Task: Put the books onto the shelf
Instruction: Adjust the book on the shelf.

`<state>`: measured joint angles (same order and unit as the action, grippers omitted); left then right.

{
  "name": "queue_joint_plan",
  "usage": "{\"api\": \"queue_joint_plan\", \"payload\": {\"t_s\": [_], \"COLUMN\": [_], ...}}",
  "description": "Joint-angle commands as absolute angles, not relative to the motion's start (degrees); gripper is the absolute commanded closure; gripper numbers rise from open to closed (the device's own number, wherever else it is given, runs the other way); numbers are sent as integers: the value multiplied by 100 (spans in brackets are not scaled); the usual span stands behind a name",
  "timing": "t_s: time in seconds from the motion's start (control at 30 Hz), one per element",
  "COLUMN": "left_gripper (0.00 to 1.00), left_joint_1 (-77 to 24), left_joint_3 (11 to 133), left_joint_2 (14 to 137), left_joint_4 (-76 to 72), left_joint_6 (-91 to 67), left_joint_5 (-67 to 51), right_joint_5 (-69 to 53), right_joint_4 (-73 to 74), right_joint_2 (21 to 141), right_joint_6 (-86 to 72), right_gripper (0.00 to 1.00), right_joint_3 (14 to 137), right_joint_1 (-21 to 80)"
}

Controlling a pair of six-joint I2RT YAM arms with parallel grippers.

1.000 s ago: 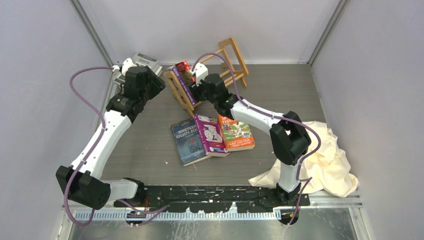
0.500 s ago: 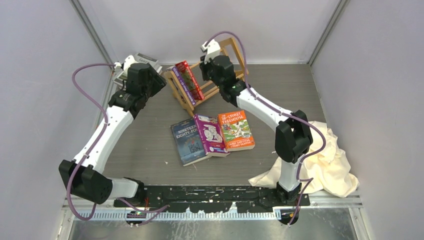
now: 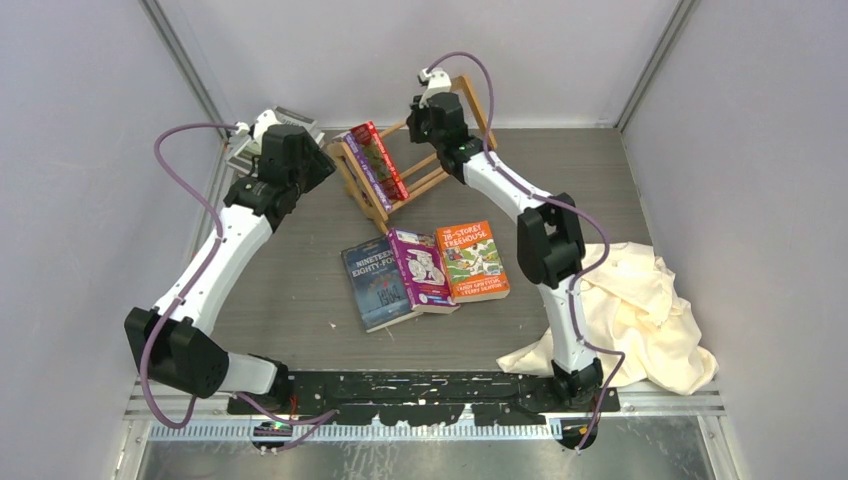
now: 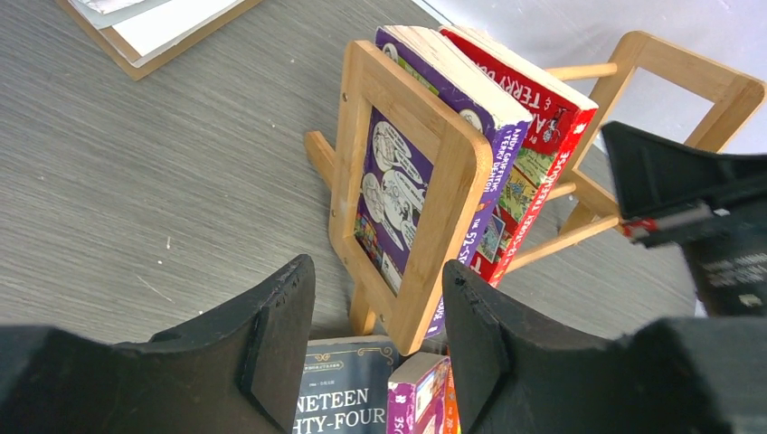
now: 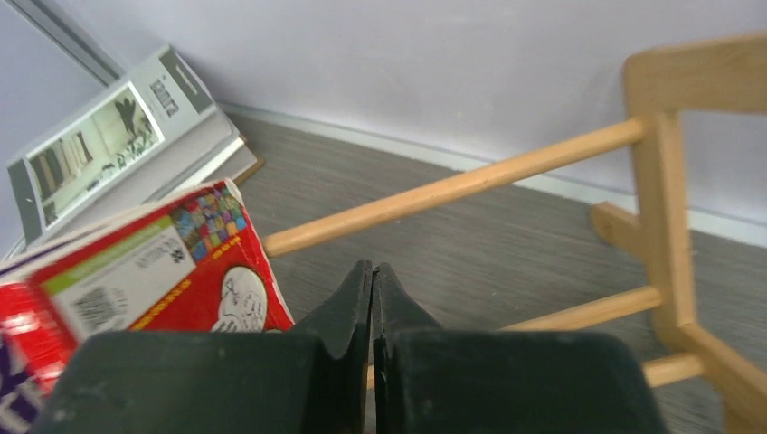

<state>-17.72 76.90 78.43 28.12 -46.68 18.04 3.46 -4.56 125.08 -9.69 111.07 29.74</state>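
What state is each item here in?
Shelf: upright, holds two books.
Purple shelved book: standing against shelf end.
Red book: standing against it.
Blue book: lying flat.
Purple table book: flat, overlapping blue.
Orange book: flat.
Grey books: stacked flat.
Cloth: crumpled.
Left tool: open, empty.
Right tool: shut, empty.

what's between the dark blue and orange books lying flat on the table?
A purple paperback, lying flat, its edge over the dark blue book, beside the orange book. Top view shows it.

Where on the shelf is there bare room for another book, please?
The slats between the red book and the far end frame are bare, though the shut right hand hovers over them. Crowded: the opposite end, holding the purple book and the red one.
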Motion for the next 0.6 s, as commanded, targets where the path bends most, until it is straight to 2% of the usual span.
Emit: {"api": "queue_joint_plan", "payload": {"t_s": [0.0,0.2,0.57], "left_gripper": [46,46,50], "left_joint_1": [-1745,-1740,-1741], "left_joint_3": [7954,7767,7491], "left_joint_2": [7850,7849,7980], "left_joint_4": [2684,2701,2684], "left_joint_6": [-4503,-4474,-4392], "left_joint_5": [1894,1901,1763], "right_joint_5": [87,-315,-388], "right_joint_4": [-394,-216,-168], "right_joint_2": [12916,13535,13733], "right_joint_6": [-1402,-1776,-1906], "right_gripper": [94,95,94], "right_joint_3": [11849,12384,12227], "right_joint_1": [2980,2981,3222]}}
